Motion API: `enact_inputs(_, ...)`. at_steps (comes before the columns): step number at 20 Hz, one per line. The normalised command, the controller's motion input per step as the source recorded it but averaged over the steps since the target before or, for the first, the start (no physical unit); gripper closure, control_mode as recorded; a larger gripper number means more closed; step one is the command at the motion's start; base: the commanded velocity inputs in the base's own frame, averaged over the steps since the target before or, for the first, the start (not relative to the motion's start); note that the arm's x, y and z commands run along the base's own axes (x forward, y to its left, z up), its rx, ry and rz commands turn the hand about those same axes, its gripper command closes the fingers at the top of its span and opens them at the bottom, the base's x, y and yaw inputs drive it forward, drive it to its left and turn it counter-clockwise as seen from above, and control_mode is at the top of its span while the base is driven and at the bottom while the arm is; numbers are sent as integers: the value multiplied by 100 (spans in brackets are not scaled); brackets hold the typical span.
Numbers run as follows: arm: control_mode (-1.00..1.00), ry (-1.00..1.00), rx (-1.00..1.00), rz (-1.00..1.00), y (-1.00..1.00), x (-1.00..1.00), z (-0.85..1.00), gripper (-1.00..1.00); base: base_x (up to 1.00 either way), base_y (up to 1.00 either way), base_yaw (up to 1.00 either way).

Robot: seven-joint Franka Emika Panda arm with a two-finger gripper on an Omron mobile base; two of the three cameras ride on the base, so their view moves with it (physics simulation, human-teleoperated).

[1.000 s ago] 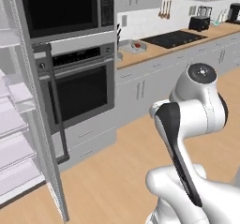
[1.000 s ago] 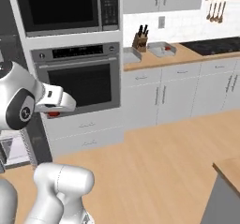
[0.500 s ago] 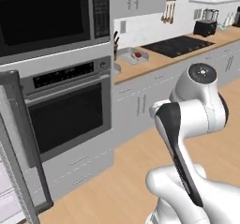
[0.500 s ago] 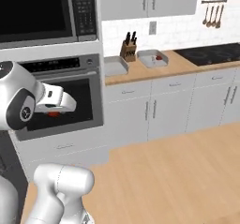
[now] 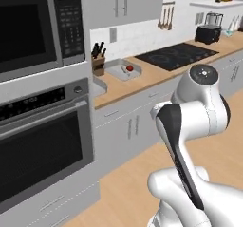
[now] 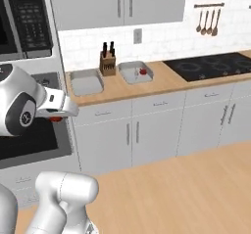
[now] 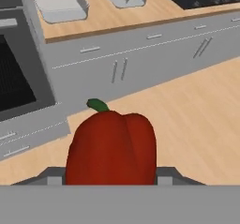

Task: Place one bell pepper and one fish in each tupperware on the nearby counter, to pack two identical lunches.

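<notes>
While no lettering can be read on the microwave (image 5: 33, 26) panel, the gripper (image 7: 111, 178) grips one bell pepper (image 7: 111, 148) half-open; another pepper (image 6: 142, 71) lies in the right tupperware (image 6: 135, 73) on the counter (image 6: 162, 83).

Bright, even, rendered light throughout; shadows faint, edges slightly soft, no glare or blur.
</notes>
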Motion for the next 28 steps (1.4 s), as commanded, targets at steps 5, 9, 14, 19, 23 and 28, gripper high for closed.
enact_inputs(5, 100, 0, 0, 0, 0, 0, 0, 100, 100, -32, 0)
enact_inputs(9, 100, 0, 0, 0, 0, 0, 0, 100, 100, -40, 19)
enact_inputs(14, 100, 0, 0, 0, 0, 0, 0, 100, 53, -34, 61)
enact_inputs(19, 100, 0, 0, 0, 0, 0, 0, 100, 31, -28, 67)
enact_inputs(23, 100, 0, 0, 0, 0, 0, 0, 100, 38, -77, 43)
enact_inputs(28, 100, 0, 0, 0, 0, 0, 0, 100, 10, -42, 9)
